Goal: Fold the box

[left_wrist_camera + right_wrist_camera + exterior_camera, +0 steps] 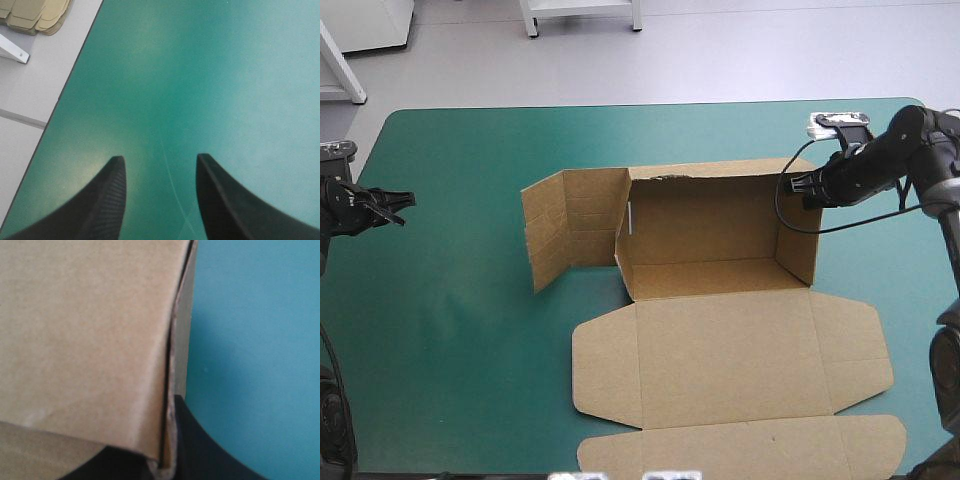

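Observation:
The brown box (705, 275) stands mid-table with its back and right walls raised. Its lid (730, 365) lies flat toward the front edge, and its left side panel (565, 225) stands splayed out to the left. My right gripper (800, 186) is at the top of the right wall, at its far corner. In the right wrist view the doubled wall of the box (85, 340) runs between the fingers of that gripper (167, 462), which is shut on it. My left gripper (400, 203) hovers open near the table's left edge, well clear of the box. Only teal-green cover lies under the left gripper (160, 200).
The table's left edge (60, 100) runs beside the left gripper. Beyond that edge lies a stack of more brown board (35, 15). Bare teal-green cover (450, 330) stretches between the left gripper and the box.

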Controlling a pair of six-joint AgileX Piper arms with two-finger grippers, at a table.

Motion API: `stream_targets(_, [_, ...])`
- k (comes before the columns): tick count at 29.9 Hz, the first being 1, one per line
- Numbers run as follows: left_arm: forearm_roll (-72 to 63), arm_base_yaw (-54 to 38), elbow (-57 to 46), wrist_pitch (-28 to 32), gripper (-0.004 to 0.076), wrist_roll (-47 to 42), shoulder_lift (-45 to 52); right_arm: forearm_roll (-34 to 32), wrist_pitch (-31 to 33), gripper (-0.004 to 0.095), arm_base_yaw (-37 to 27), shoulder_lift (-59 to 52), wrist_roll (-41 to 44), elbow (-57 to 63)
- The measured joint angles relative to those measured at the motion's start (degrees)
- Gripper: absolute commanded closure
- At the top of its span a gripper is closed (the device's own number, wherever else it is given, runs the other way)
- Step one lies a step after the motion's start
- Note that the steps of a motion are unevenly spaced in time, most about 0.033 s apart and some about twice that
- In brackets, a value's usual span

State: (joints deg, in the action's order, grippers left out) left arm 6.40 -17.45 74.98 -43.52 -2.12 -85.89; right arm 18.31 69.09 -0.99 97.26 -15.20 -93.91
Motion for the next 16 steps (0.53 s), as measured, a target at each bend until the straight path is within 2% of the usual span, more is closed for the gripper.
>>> stream_targets(4, [-0.2,0.0,0.0,-0.4,0.0403,1.2,0.0,0.0,2.3,0.0924,0.0,4.8,1.1,-5.7])
stream_targets(11, [-0.5,0.0,0.0,-1.2,0.0403,1.5,0.0,-3.4,1.0,0.0910,3.4,12.5,2.9,-13.8])
stream_targets(13, [-0.6,0.0,0.0,-1.4,0.0403,1.5,0.0,-4.9,0.4,0.0867,4.9,14.1,3.3,-15.7])
stream_targets(16, [-0.6,0.0,0.0,-1.7,0.0403,1.7,0.0,-6.7,-0.8,0.0733,6.5,16.4,3.8,-17.6])
